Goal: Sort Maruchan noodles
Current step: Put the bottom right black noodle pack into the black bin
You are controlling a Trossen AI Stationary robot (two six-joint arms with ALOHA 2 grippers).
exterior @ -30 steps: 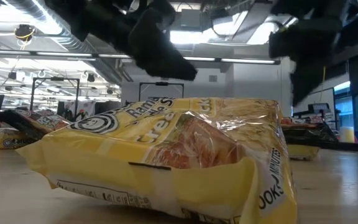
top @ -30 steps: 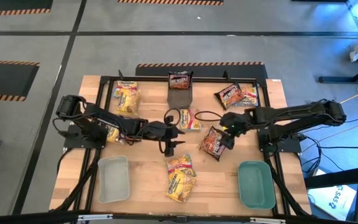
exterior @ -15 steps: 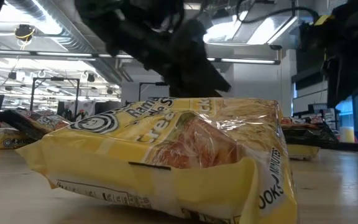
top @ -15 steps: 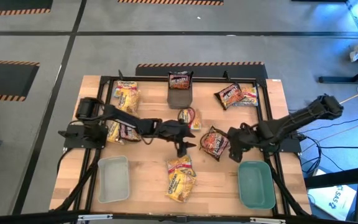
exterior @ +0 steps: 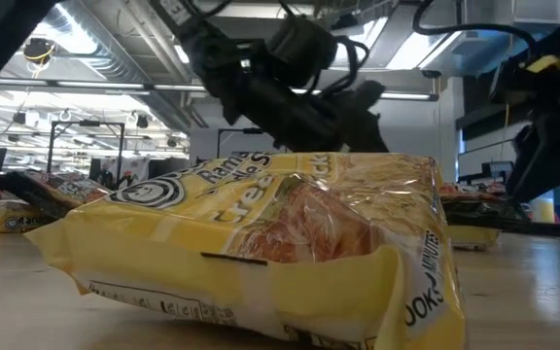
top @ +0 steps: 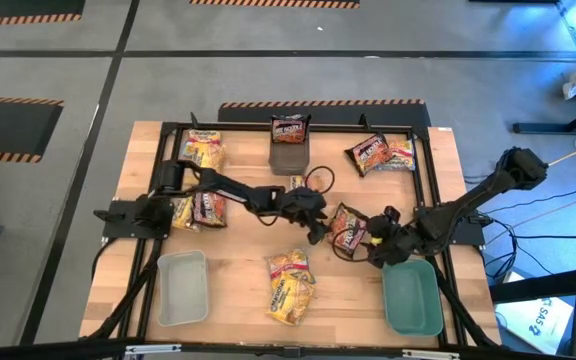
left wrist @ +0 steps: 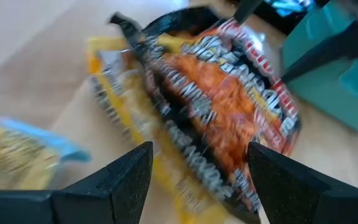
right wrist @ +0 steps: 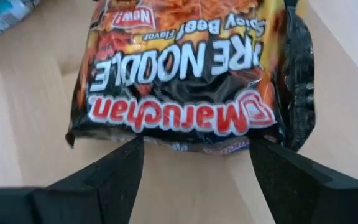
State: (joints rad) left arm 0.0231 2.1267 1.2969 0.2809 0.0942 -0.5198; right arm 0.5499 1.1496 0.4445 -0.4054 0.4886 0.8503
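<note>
i have both arms converging on the dark maroon spicy beef packet (top: 347, 227) lying on the wooden table (top: 228, 290) right of centre, just up and left of the teal tray (top: 412, 297). my left gripper (top: 317, 229) reaches across from the left and sits just beside that packet's left edge; in the left wrist view its fingers (left wrist: 123, 180) are spread apart with nothing between them, the dark packet (left wrist: 229, 99) and a yellow one under it just ahead. my right gripper (top: 378, 243) comes in low from the right, at the packet's right edge; in the right wrist view its fingers (right wrist: 114, 171) are also parted and empty, the packet (right wrist: 188, 81) lying flat just beyond the tips. the other noodles are scattered: a yellow pair (top: 290, 285) near the front middle between the pale grey tray (top: 181, 288) and the teal one, a yellow packet (top: 202, 150) at back left, a dark one (top: 290, 129) at back centre, and a dark and pale pair (top: 378, 152) at back right. in the low view the front yellow packet (exterior: 261, 243) fills the foreground, with the arms above it.
</note>
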